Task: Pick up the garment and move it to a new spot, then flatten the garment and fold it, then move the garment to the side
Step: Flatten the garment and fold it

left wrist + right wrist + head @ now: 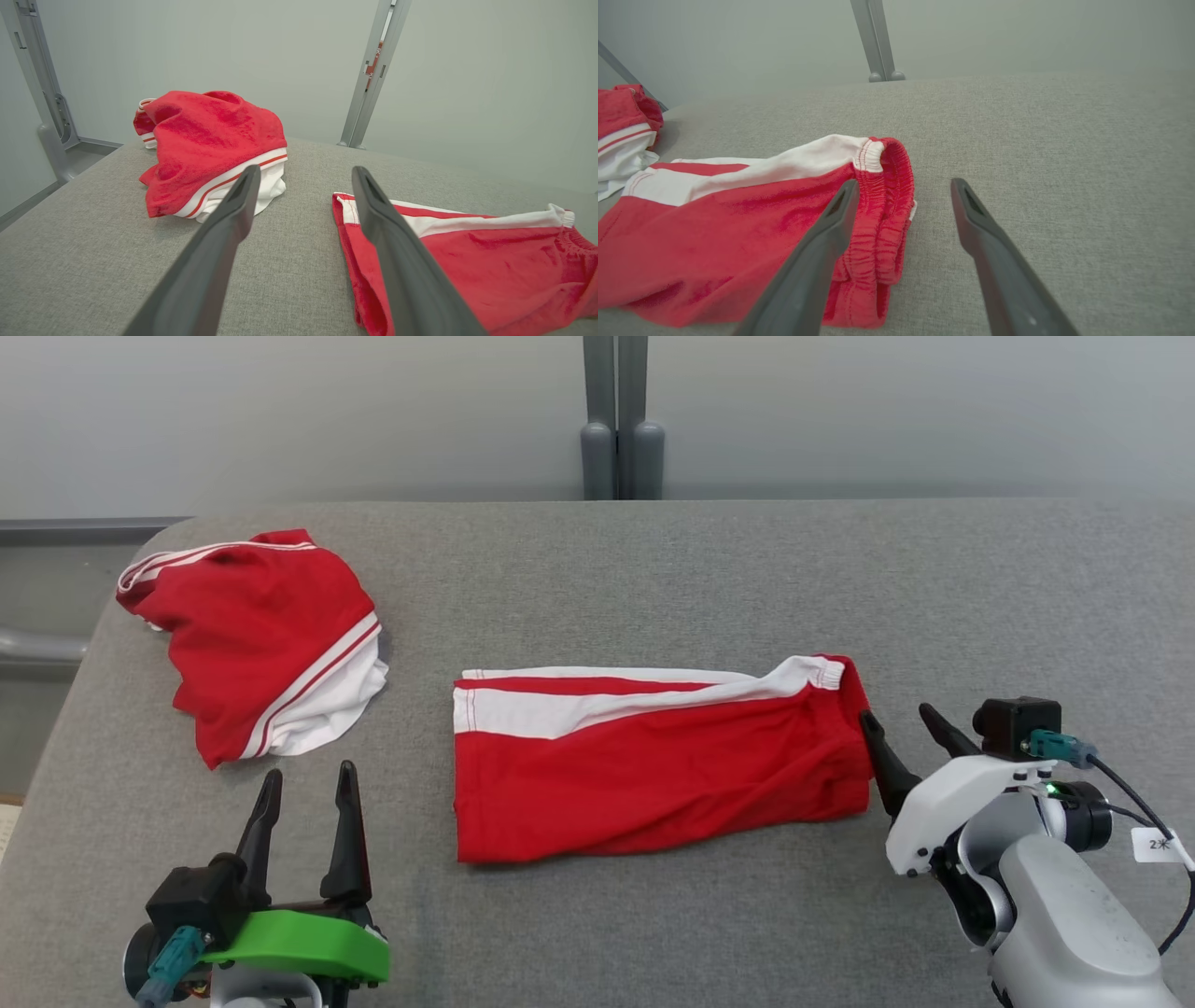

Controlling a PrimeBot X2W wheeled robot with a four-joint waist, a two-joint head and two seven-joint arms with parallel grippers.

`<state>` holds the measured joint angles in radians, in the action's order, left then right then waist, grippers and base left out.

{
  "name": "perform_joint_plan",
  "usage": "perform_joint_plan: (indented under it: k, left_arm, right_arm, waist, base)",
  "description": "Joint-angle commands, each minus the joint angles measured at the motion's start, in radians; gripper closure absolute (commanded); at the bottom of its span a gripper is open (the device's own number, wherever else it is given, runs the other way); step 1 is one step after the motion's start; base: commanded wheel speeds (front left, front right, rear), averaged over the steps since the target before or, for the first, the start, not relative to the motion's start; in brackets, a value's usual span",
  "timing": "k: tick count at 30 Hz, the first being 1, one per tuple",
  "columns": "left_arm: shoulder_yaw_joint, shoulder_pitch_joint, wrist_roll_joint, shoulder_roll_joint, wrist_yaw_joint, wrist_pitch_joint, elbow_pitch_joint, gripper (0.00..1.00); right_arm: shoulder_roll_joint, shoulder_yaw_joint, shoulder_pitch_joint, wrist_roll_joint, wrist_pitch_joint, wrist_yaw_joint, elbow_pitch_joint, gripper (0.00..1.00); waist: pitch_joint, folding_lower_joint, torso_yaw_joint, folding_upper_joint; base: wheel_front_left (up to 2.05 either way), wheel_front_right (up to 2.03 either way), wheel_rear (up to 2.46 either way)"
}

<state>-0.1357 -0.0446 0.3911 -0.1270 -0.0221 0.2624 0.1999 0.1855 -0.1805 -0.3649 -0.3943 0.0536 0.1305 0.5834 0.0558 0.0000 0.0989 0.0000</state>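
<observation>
Now I am holding my left gripper (308, 775) and right gripper (894, 711) spread, empty, either side of the garment (653, 765), seemingly folded once, moving aside remaining.

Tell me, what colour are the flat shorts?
The flat shorts are red with a white side stripe, clearest in the head view.

Folded garment (653, 770) centre; crumpled garment (252, 644) left.

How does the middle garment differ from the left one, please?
The middle garment lies flat with straight edges; the left garment is a crumpled heap. The middle garment lies beside the right gripper; the left garment lies apart from the left gripper. Both are red with white bands.
</observation>
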Motion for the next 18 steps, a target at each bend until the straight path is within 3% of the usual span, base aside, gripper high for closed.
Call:
perform_joint_plan:
  k: [1, 11, 18]
  left_arm:
    - [0.004, -0.019, -0.006, 0.006, -0.006, 0.003, 0.005, 0.00]
    - [0.032, -0.039, -0.037, 0.030, -0.037, 0.003, 0.028, 0.00]
    - [0.037, -0.052, -0.060, 0.038, -0.052, 0.003, 0.040, 0.00]
  right_arm:
    - [-0.002, -0.004, -0.016, -0.005, -0.006, 0.000, 0.033, 0.00]
    - [-0.035, 0.022, -0.082, -0.073, -0.016, 0.000, 0.259, 0.00]
    - [-0.080, 0.029, -0.104, -0.236, -0.065, 0.000, 0.327, 0.00]
  waist:
    - [0.021, 0.0000, 0.031, 0.0000]
    - [0.047, 0.0000, 0.062, 0.0000]
    - [0.064, 0.0000, 0.077, 0.0000]
  base:
    - [0.00, 0.00, 0.00]
    - [0.00, 0.00, 0.00]
    - [0.00, 0.00, 0.00]
